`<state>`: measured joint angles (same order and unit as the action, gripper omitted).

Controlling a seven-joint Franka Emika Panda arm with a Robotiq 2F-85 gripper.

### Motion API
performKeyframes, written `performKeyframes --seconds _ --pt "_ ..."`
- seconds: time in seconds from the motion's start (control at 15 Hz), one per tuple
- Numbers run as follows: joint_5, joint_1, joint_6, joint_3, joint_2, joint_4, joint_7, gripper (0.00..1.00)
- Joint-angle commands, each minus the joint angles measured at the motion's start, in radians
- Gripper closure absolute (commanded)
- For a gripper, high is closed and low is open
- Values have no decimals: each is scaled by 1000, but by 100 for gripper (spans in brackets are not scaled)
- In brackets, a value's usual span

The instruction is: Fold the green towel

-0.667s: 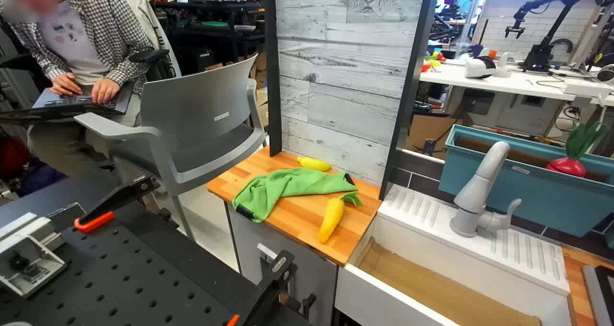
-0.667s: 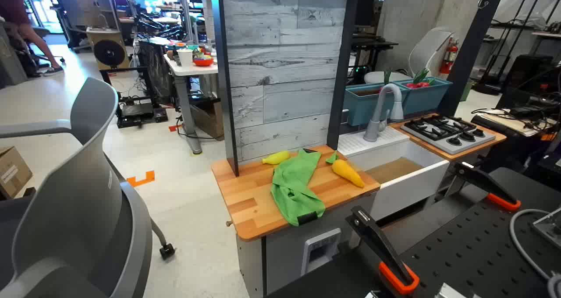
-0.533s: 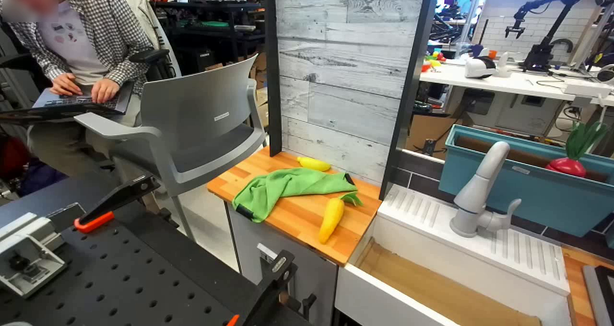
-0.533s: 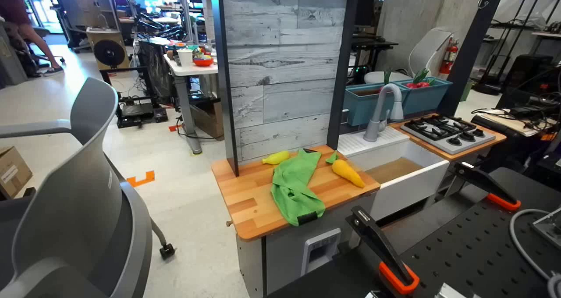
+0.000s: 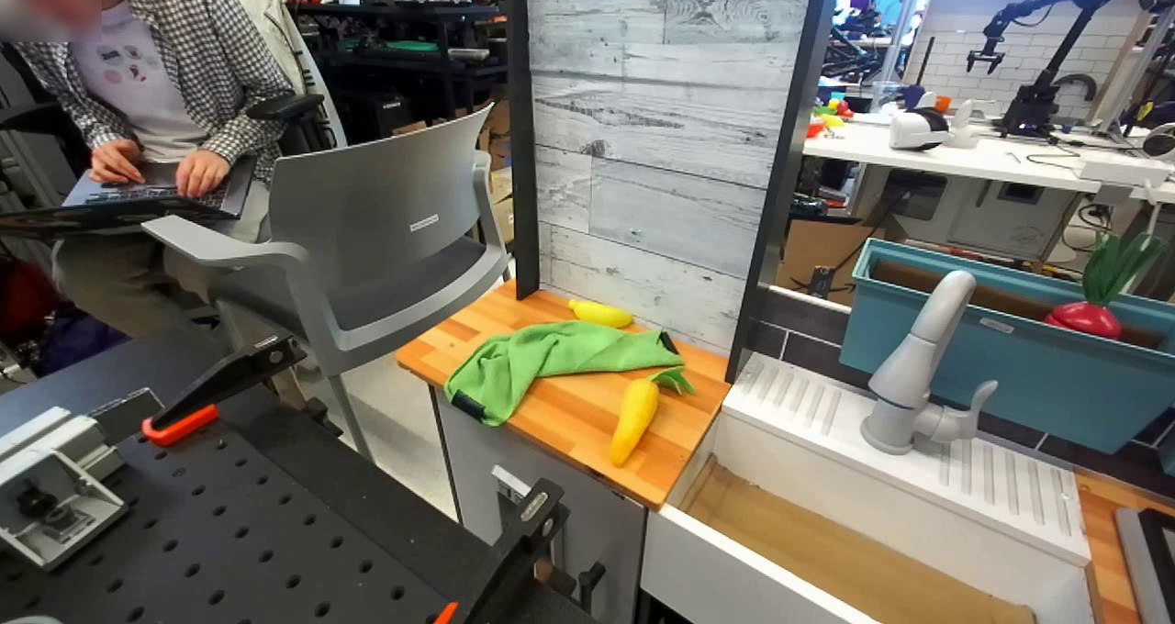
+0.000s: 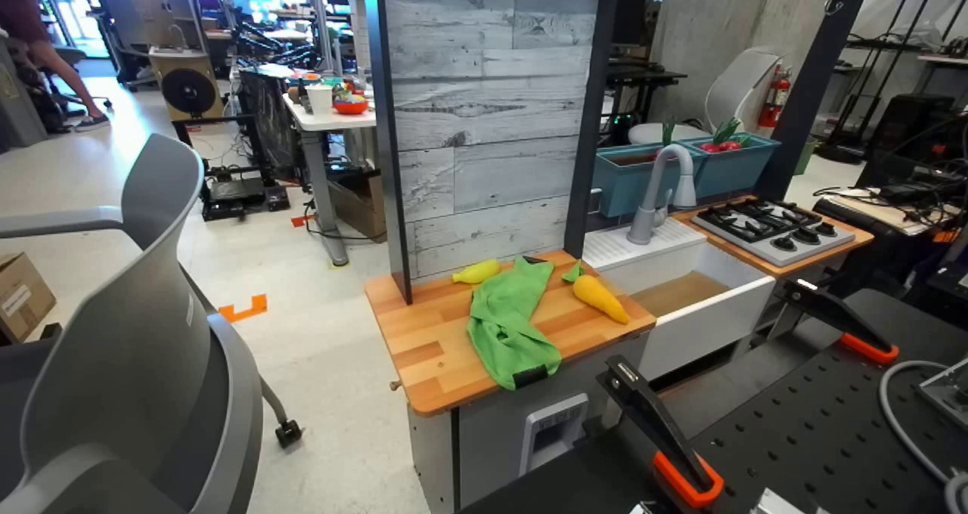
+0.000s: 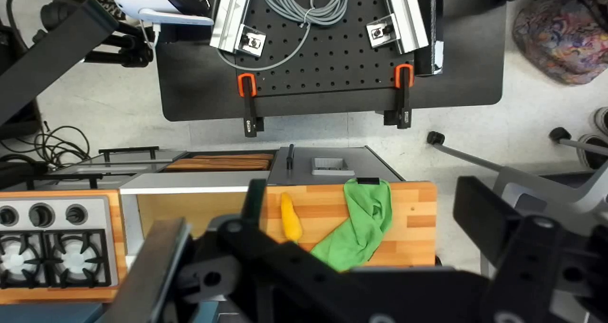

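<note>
Green towel lies bunched and creased on the wooden countertop in an exterior view, running from the countertop's front edge towards its back corner by the sink. 1 end, bearing a black strip, droops over the countertop's front edge. A toy carrot, yellow with green leaves, lies at the countertop's sink end, and a banana-shaped yellow toy at its back edge, below a grey plank panel. A grey chair stands beyond the countertop's opposite end.

In an exterior view the towel spans the countertop from front to back, the banana-shaped yellow toy just beside it and the toy carrot near but apart. A stovetop with 3 knobs sits past the sink from the countertop, and 2 orange-ended clamps are fixed at the edge of a black perforated table in front of the countertop.

In the wrist view the Robotiq gripper has its 2 fingers spread wide. On the countertop, the towel shows roughly midway between them, well apart from the gripper, its rear end running behind the gripper's body.
</note>
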<state>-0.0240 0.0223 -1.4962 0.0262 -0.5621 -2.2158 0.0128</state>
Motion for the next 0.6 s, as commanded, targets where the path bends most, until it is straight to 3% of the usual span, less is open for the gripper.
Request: performKeyframes --seconds 0.0,0.53 --pt "-3 -9 2 -7 1 2 4 0" --pt "18 -7 -43 -9 25 6 22 0"
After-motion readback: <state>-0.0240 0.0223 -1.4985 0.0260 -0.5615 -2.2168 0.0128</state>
